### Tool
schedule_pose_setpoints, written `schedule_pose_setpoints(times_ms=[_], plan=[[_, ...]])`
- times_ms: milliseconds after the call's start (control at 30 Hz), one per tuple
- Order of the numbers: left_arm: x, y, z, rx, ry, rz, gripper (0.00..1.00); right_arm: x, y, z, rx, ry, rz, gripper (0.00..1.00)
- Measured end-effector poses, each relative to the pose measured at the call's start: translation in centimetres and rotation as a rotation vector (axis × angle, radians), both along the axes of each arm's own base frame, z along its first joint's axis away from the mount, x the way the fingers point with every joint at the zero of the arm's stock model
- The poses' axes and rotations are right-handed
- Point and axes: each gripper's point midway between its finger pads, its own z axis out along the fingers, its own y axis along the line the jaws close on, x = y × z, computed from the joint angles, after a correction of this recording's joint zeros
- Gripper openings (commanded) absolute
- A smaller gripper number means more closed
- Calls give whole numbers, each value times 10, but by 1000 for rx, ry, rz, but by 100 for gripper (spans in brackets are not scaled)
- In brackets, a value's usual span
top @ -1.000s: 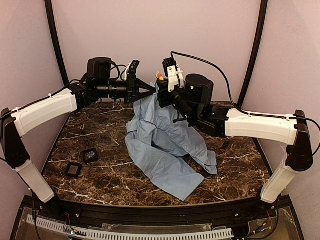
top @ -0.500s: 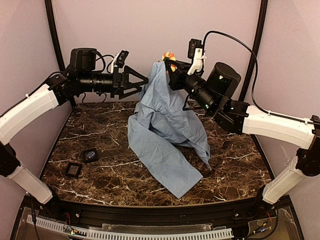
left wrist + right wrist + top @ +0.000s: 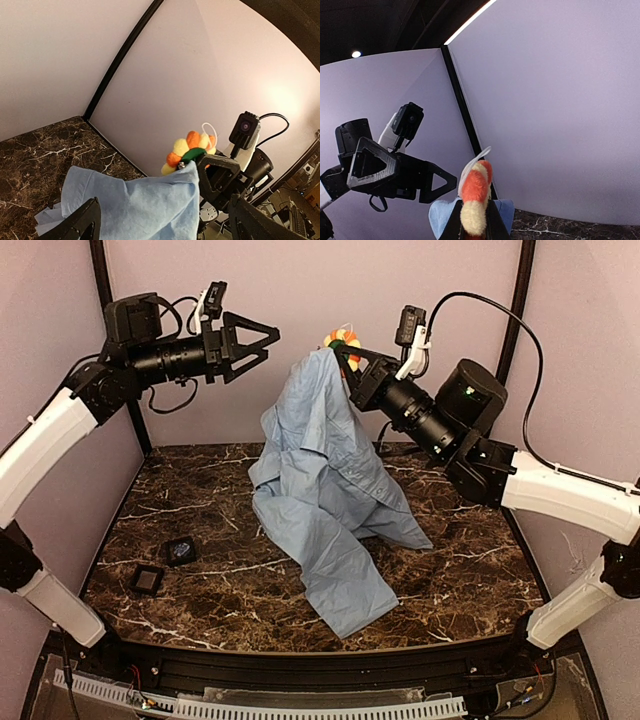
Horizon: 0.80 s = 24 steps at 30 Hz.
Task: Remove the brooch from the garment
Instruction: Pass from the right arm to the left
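Now, at top centre, my right pincer [image 3: 346, 350] pinches the brooch [image 3: 343, 338] high so the shirt [image 3: 320, 480] hangs off it; my left pincer [image 3: 270, 340] stands spread.

- Table [image 3: 200, 530]: dark brown marble-patterned top with white veining.
- Two small black square pads: one [image 3: 180, 551] near the left edge, the other [image 3: 147, 579] just beside it, closer to the front-left corner; both lay flat.
- Lilac wall panels [image 3: 320, 290] behind the far edge.
- Black curved poles [image 3: 110, 320] at the far corners.
- White slotted strip [image 3: 300, 708] below the front edge.
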Motion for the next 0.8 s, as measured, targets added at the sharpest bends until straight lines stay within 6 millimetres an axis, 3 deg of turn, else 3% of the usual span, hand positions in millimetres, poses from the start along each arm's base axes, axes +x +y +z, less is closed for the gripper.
schedule_pose_setpoints(times_ms=[200, 533, 567, 667, 800], plan=[[15, -22, -31, 29, 56, -51, 91, -9, -2, -1, 29, 34, 61, 0], [-12, -54, -47, -14, 76, -191, 91, -13, 6, -15, 52, 114, 144, 0], [-11, -55, -50, -17, 82, -195, 90, -14, 7, -15, 55, 119, 148, 0], [-13, -58, -58, -19, 103, -212, 72, -14, 7, -15, 66, 130, 159, 0], [-15, -59, -56, -36, 106, -231, 57, -15, 7, -15, 82, 147, 174, 0]])
